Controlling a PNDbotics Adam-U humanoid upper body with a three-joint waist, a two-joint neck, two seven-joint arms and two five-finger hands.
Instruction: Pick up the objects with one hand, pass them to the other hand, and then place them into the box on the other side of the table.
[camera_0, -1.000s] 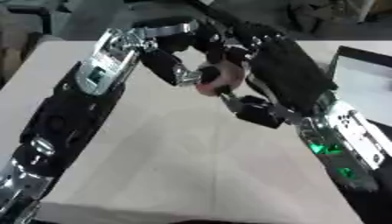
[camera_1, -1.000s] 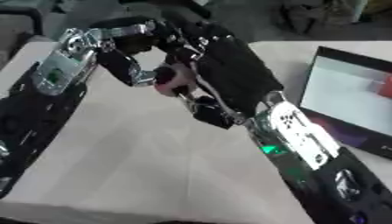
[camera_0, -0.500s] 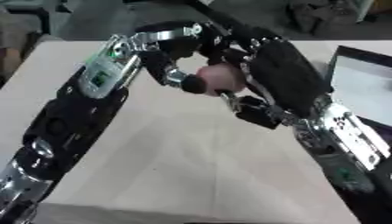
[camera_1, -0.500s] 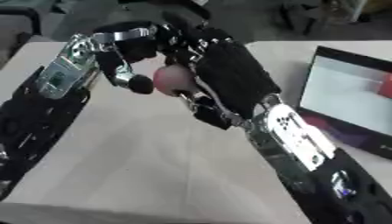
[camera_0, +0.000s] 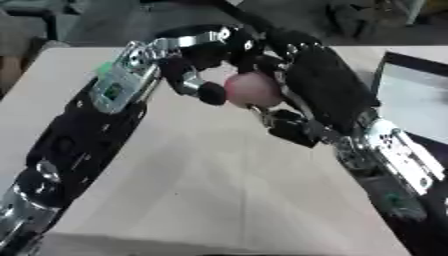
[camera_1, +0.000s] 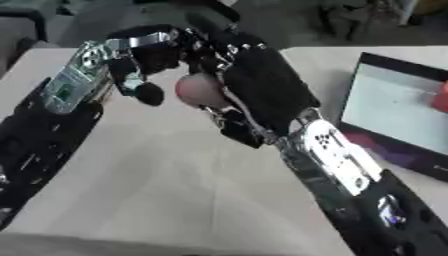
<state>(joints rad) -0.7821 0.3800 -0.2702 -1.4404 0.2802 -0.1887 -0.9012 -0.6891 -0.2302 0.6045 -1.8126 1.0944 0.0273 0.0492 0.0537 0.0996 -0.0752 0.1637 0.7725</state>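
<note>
A pink ball (camera_0: 253, 90) hangs above the table's far middle, between my two hands. My right hand (camera_0: 319, 85) comes in from the lower right; its fingers curl over the ball from above and behind, and its thumb (camera_0: 289, 131) sits below it. My left hand (camera_0: 199, 56) reaches in from the lower left with curled fingers, and one black fingertip (camera_0: 211, 93) stands just clear of the ball's left side. The box (camera_1: 395, 107), black-rimmed with a pale inside, lies at the table's right edge with a red thing (camera_1: 440, 98) in it.
The beige table (camera_0: 201, 185) stretches bare below the hands. Both forearms slant across its left and right sides. Dark clutter lies beyond the far edge.
The ball shows more fully than before. My left hand's fingers have drawn back to its left side, while the right hand keeps its curl around it.
</note>
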